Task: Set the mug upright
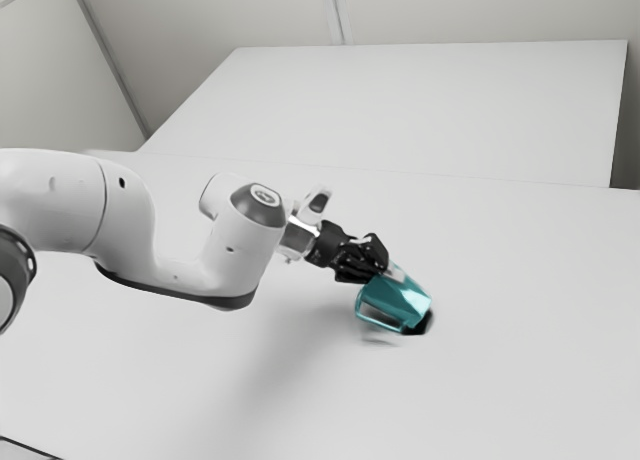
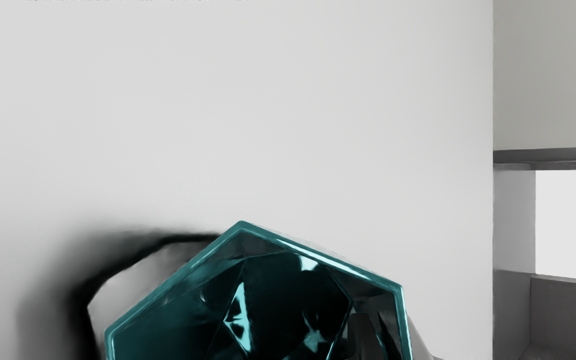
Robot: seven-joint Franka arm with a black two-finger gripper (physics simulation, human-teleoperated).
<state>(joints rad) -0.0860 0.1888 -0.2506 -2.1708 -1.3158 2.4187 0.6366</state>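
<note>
In the exterior view my gripper [image 1: 386, 270] is at the mouth end of the teal mug [image 1: 404, 298], pinching its wall. The mug is tilted, its mouth up toward my hand and its base low toward the exterior view's right, with the handle [image 1: 376, 318] on the side facing the exterior view's left. Whether the base touches the table I cannot tell. In the wrist view the mug's angular rim [image 2: 318, 252] and dark inside face the camera. One finger of the gripper [image 2: 399, 340] shows within the mouth and the other outside the wall.
A white table [image 1: 520, 380] spreads around the mug, with the mug's dark shadow beneath it. Behind stands a large pale panel [image 1: 430, 100]. In the wrist view a grey structure with a bright opening [image 2: 570, 225] lies beyond the table's edge.
</note>
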